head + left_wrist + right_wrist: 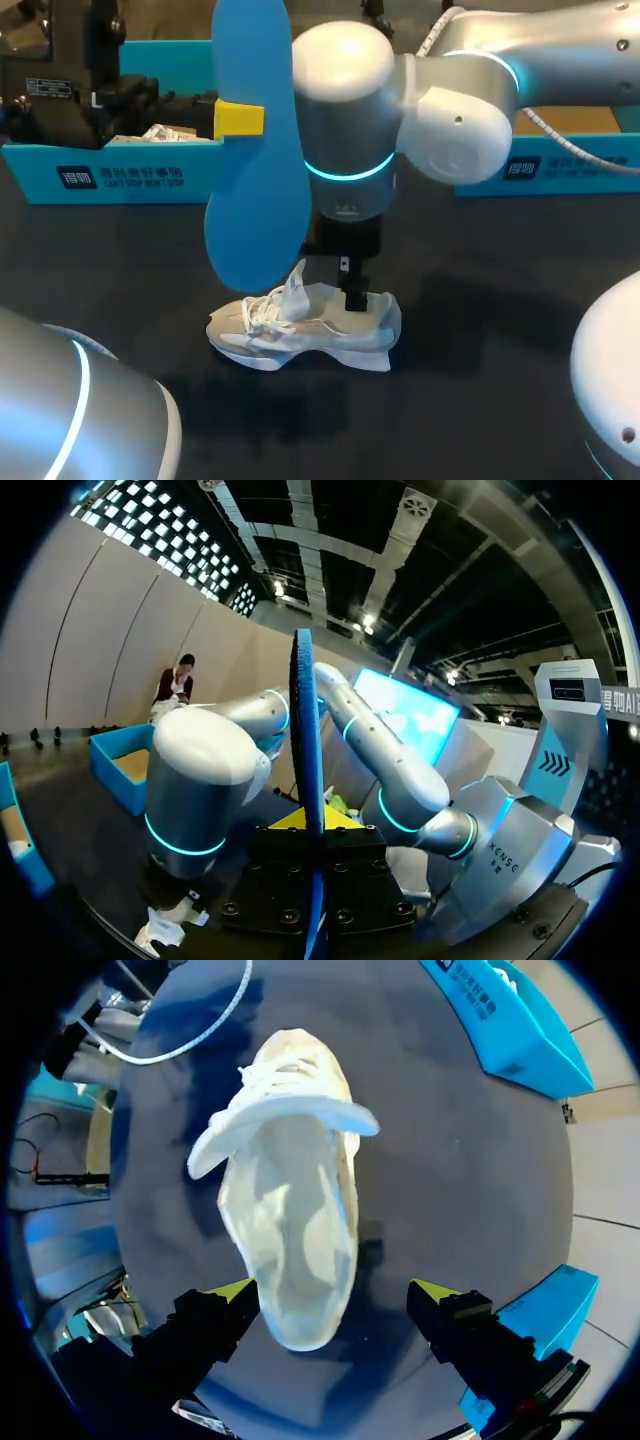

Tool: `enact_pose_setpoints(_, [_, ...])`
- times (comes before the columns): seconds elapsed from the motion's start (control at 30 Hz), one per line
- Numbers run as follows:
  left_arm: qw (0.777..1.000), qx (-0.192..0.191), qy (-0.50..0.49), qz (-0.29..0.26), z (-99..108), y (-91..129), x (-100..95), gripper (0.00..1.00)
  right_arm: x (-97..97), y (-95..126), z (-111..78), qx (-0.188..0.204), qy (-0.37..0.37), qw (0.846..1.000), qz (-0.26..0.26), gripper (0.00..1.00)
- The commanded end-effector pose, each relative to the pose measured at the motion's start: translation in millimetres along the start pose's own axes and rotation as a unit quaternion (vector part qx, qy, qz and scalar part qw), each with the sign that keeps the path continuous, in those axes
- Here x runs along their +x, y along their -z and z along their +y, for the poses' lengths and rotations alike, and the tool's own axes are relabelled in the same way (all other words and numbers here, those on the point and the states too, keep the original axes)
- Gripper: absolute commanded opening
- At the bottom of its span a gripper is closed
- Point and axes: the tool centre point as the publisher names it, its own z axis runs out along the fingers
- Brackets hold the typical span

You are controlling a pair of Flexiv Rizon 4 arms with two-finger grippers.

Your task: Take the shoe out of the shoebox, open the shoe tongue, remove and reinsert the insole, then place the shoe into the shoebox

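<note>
A white sneaker (300, 328) stands on its sole on the black table, its tongue pulled up. In the right wrist view the sneaker (295, 1210) shows its empty inside, and its heel sits between the spread fingers of my right gripper (333, 1292), nearer one yellow tip, with no grip. From above, that right gripper (352, 292) hangs straight down at the heel. My left gripper (248, 118) is shut on a blue insole (255, 190), held upright high above the shoe. Its own view shows the insole (305, 740) edge-on between its fingers.
An open blue shoebox (110, 170) with paper inside stands at the back left. A second blue box part (570, 165) is at the back right, behind my right arm (470, 110). Both blue parts (520, 1030) lie farther back than the shoe and my right gripper.
</note>
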Motion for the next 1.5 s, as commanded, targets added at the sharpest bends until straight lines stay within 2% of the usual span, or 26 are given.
enact_pose_setpoints(0.03, [1.000, -0.002, 0.000, 0.002, -2.9, -2.5, -2.8, 0.00, -10.9, -12.6, 10.6, 0.001, 0.007, 1.000, 0.008, 1.00])
enact_pose_setpoints(0.2, [1.000, -0.002, 0.000, 0.002, -2.9, -2.5, -2.8, 0.00, -16.4, -29.1, 18.8, -0.001, 0.014, 1.000, 0.021, 1.00])
enact_pose_setpoints(0.4, [1.000, -0.002, 0.000, 0.002, -2.9, -2.5, -2.8, 0.00, -13.7, -40.2, 26.2, -0.013, 0.014, 0.999, 0.030, 1.00])
enact_pose_setpoints(0.83, [1.000, -0.002, 0.000, 0.002, -2.9, -2.5, -2.8, 0.00, -13.0, -65.4, 30.1, -0.028, 0.013, 0.999, 0.035, 0.98])
enact_pose_setpoints(0.87, [1.000, -0.002, 0.000, 0.002, -2.9, -2.5, -2.8, 0.00, -12.7, -67.6, 29.9, -0.031, 0.014, 0.999, 0.036, 0.89])
enact_pose_setpoints(0.9, [1.000, -0.002, 0.000, 0.002, -2.9, -2.5, -2.8, 0.00, -12.3, -69.6, 29.6, -0.035, 0.015, 0.999, 0.037, 0.55])
enact_pose_setpoints(0.97, [1.000, -0.002, 0.000, 0.002, -2.9, -2.5, -2.8, 0.00, -11.6, -72.1, 29.3, -0.034, 0.014, 0.998, 0.041, 0.00])
enact_pose_setpoints(1.5, [1.000, -0.002, 0.000, 0.002, -2.9, -2.5, -2.8, 0.00, -7.3, -67.1, 22.7, -0.021, 0.011, 0.998, 0.054, 0.00])
